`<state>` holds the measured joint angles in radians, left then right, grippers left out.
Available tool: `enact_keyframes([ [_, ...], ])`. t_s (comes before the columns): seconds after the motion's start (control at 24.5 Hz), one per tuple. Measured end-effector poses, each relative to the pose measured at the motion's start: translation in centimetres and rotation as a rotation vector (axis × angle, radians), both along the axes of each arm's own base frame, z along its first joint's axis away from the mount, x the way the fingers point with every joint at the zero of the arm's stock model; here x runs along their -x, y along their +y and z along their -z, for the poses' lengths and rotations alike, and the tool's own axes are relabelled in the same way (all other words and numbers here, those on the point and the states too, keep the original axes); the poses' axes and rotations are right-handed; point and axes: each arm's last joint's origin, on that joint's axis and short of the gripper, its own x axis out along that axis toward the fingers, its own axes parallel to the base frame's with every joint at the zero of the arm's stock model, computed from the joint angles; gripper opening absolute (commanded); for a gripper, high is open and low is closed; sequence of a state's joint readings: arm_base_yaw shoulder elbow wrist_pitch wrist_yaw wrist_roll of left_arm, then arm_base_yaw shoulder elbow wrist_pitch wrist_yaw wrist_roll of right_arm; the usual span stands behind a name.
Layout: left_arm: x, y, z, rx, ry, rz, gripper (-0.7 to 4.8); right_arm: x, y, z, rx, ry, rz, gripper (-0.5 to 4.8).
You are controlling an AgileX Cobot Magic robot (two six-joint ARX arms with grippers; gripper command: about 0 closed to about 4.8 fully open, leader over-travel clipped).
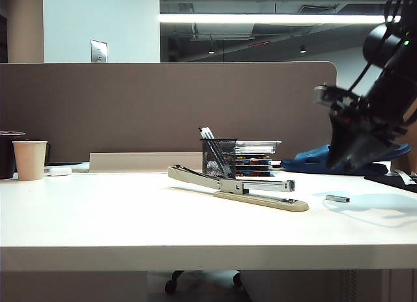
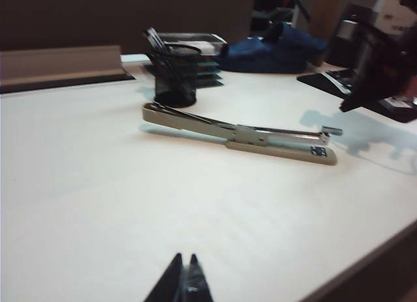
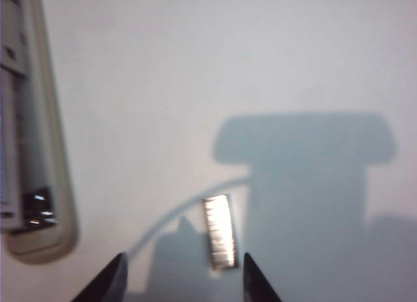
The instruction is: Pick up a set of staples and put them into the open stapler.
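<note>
The right gripper [image 3: 184, 276] hangs over the staples [image 3: 219, 232], jaws apart; the strip lies flat on the bench [image 1: 130, 211] beside the stapler [image 1: 241, 185]. It could skid away. The left gripper [image 2: 184, 279] idles, jaws together.

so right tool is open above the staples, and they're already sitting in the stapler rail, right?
Not in the rail. The staples lie on the table, apart from the stapler, as the right wrist view shows. The right tool is open above them.
</note>
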<state>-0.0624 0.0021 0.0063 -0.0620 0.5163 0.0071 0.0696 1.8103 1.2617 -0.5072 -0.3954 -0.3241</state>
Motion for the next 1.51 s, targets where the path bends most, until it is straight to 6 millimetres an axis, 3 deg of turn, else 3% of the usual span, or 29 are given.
enact_keyframes([
  [0.49, 0.2, -0.1, 0.6, 0.001, 0.062, 0.059, -0.06, -1.0, 0.2, 2.9, 0.09, 0.023, -0.034, 2.09],
  [0.86, 0.2, -0.1, 0.6, 0.001, 0.063, 0.059, -0.06, -1.1, 0.2, 3.4, 0.112, 0.035, -0.027, 2.06],
  [1.02, 0.2, -0.1, 0.6, 0.001, 0.063, 0.059, -0.06, -1.1, 0.2, 3.4, 0.112, 0.035, -0.027, 1.35],
  [1.35, 0.2, -0.1, 0.6, 0.001, 0.063, 0.059, -0.06, -1.0, 0.7, 3.5, 0.112, 0.035, -0.04, 1.01],
  [1.47, 0.2, -0.1, 0.6, 0.001, 0.063, 0.059, -0.06, -1.1, 0.7, 3.5, 0.109, 0.034, -0.042, 0.33],
  [1.51, 0.2, -0.1, 0.6, 0.001, 0.064, 0.059, -0.06, -1.1, 0.7, 3.5, 0.109, 0.033, -0.042, 0.33],
])
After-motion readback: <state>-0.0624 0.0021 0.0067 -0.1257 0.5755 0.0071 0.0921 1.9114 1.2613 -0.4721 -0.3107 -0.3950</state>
